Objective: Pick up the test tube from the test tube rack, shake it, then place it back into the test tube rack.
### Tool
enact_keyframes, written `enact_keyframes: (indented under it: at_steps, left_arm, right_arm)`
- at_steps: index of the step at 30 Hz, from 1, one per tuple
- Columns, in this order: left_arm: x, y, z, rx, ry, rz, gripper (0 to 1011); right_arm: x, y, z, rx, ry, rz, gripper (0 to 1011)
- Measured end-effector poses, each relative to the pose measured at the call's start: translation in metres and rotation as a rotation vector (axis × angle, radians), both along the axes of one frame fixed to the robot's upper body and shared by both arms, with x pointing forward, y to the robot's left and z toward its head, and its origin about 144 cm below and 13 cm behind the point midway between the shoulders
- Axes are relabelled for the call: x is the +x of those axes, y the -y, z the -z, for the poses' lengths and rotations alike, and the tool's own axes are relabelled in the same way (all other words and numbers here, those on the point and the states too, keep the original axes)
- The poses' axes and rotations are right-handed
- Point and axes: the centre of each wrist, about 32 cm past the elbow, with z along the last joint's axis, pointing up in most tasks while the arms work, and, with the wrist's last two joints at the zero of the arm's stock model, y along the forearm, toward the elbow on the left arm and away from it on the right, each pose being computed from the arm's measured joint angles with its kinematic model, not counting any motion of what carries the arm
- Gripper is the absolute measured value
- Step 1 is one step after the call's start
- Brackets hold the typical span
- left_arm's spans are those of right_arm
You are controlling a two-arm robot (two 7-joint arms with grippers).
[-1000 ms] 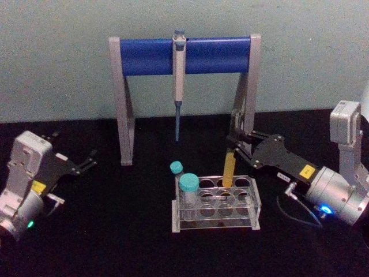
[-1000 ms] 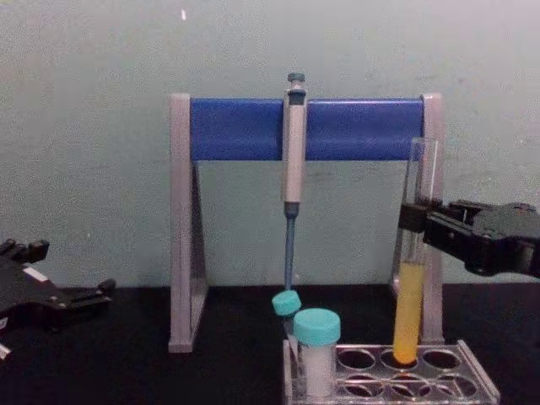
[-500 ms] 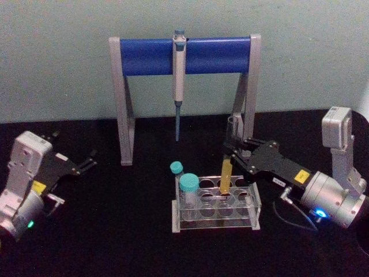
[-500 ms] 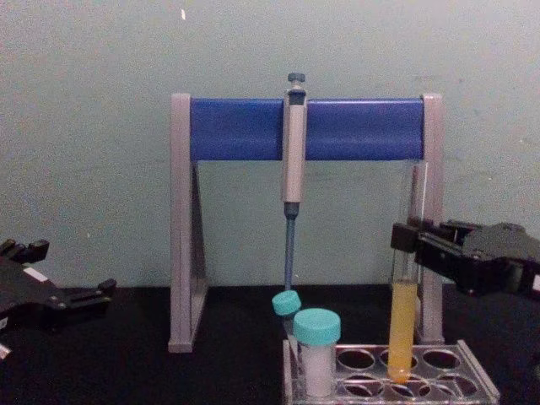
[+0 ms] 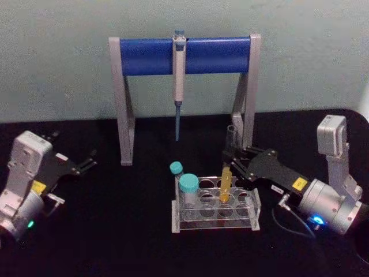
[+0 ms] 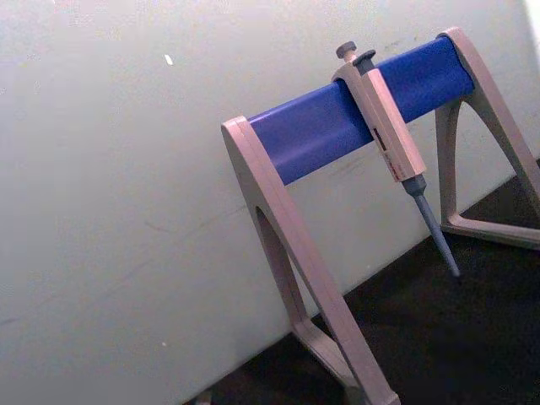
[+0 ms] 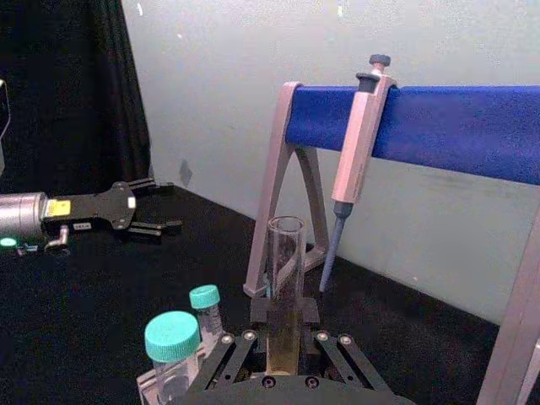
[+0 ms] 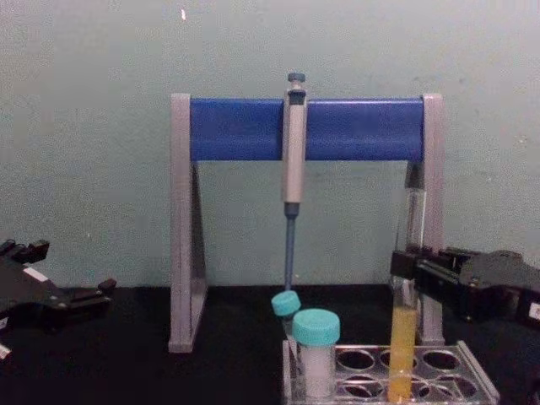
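Chest view: your right gripper (image 8: 405, 274) was clenched on the tube (image 8: 404, 337) at the lower right of the frame, the tube's round bottom already down in a hole of the rack (image 8: 472, 375).

You held the tube on its clear glass above the yellow-orange liquid, and it stood upright, so it could drop straight into the hole without catching the rim. In the head view the tube (image 5: 225, 183) sat right of centre in the rack's (image 5: 216, 222) back row, apart from the two teal-capped vials (image 5: 188, 189) at its left end. The grip was probably kept closed because the tube was not yet seated. Your left gripper (image 5: 87, 163) was parked at the left edge, fingers parted, well apart from the rack.
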Motion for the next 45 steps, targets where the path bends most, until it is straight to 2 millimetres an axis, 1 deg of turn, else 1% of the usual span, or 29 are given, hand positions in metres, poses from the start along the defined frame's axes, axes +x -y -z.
enact_keyframes:
  at_steps: [17,38,42,43,44,45]
  left_arm:
    - [0.000,0.000,0.000,0.000,0.000,0.000,1010]
    - [0.000,0.000,0.000,0.000,0.000,0.000,1010]
    - [0.000,0.000,0.000,0.000,0.000,0.000,1010]
    - [0.000,0.000,0.000,0.000,0.000,0.000,1010]
    - [0.000,0.000,0.000,0.000,0.000,0.000,1010]
    - [0.000,0.000,0.000,0.000,0.000,0.000,1010]
  right_arm:
    - [-0.001,-0.001,0.011,-0.032,-0.016,0.012,229]
    - [0.000,-0.001,0.012,-0.038,-0.017,0.024,229]
    - [0.000,-0.001,0.012,-0.038,-0.017,0.024,308]
    - [0.000,-0.001,0.012,-0.038,-0.017,0.023,365]
    - [0.000,-0.001,0.012,-0.038,-0.017,0.023,379]
    - [0.000,-0.001,0.012,-0.037,-0.018,0.023,422]
